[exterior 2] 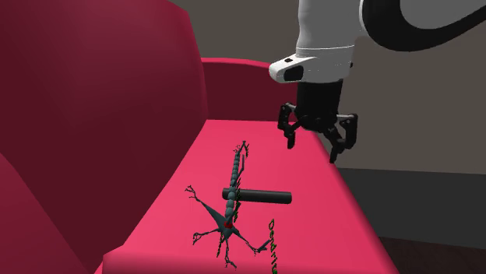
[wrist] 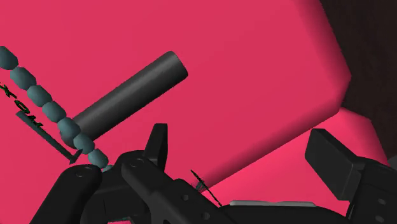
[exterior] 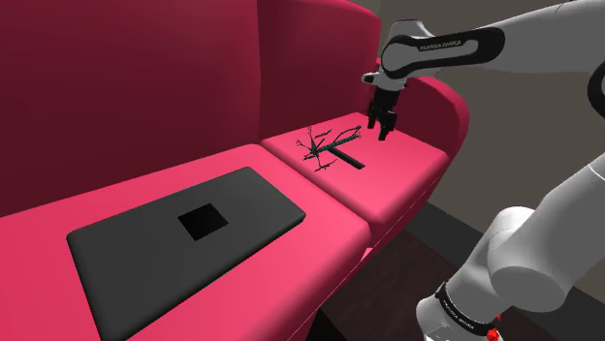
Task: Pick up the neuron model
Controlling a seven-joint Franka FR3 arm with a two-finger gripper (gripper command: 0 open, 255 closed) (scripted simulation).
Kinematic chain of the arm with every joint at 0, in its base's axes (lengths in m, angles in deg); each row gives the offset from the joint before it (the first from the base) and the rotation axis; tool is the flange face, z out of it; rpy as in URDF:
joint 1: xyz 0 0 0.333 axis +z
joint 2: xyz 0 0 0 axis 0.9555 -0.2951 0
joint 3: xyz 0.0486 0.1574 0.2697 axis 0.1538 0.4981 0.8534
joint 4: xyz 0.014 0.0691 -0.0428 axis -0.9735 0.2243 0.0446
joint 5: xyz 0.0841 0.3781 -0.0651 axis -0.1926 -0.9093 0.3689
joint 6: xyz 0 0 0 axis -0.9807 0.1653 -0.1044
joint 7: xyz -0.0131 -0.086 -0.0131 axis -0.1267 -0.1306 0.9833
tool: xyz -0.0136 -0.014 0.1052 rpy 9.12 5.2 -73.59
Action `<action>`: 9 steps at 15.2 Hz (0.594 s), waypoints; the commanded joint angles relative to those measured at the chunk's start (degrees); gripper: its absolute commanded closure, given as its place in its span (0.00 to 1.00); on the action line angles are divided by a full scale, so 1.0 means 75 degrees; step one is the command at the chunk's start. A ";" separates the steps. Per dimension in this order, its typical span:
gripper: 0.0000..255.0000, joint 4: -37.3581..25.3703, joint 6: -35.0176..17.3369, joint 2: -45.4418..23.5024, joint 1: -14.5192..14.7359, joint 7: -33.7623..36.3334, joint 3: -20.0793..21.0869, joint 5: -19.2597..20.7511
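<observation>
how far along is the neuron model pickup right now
Done: the gripper hangs over the red sofa cushion, close to the neuron model.
In hand: nothing. The fingers stand open above the cushion, clear of the model.
Left: probably line up over the model, lower, close on it and lift. It lies flat on the cushion, not yet picked up.

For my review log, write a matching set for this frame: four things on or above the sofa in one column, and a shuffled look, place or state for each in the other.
1. neuron model
2. dark cylinder
3. grey slab
4. pincer

A. open, above the sofa, holding nothing
B. lies flat, with a black square in its middle
C. teal beaded strand with dark branching ends
D. lies crosswise under the beaded strand

Pairs: 1-C, 2-D, 3-B, 4-A
</observation>
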 commanded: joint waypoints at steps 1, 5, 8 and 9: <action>0.00 -0.0393 -0.0213 -0.0653 0.0055 -0.0862 -0.0148 -0.0202; 0.00 -0.1335 -0.0467 -0.1971 0.0006 -0.2409 -0.0206 -0.0702; 0.00 -0.2115 -0.0565 -0.2923 -0.0139 -0.3457 -0.0080 -0.1044; 0.00 -0.2388 -0.0581 -0.3230 -0.0197 -0.3781 -0.0017 -0.1141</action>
